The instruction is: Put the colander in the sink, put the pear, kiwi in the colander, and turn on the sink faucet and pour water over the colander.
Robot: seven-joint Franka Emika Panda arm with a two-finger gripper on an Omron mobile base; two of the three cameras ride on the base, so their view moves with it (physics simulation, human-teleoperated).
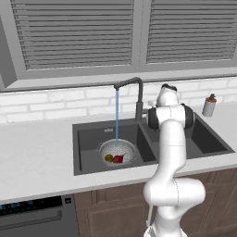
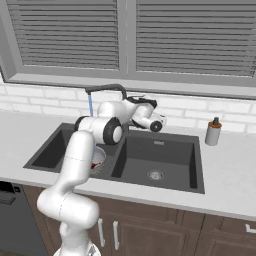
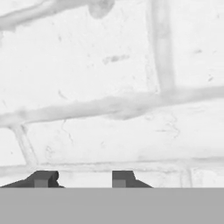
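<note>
White brick wall (image 3: pixel 109 65) ahead; tool (image 3: pixel 83 179) empty, jaws narrowly apart; water (image 1: pixel 116 115) falls vertically into colander (image 1: pixel 116 152).

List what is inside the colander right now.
The colander holds the kiwi and the pear, with the water streaming onto it. Its floor around the fruits is bare.

- Soap bottle (image 1: pixel 209 106): upright on the counter, right of the basins, near the wall.
- Counter (image 1: pixel 37 157): light grey.
- White brick backsplash (image 3: pixel 109 65) beneath two windows with closed slatted blinds (image 1: pixel 74 32).
- Brown wooden cabinets (image 2: pixel 150 230) below; dishwasher front (image 1: pixel 32 217) at the left.
</note>
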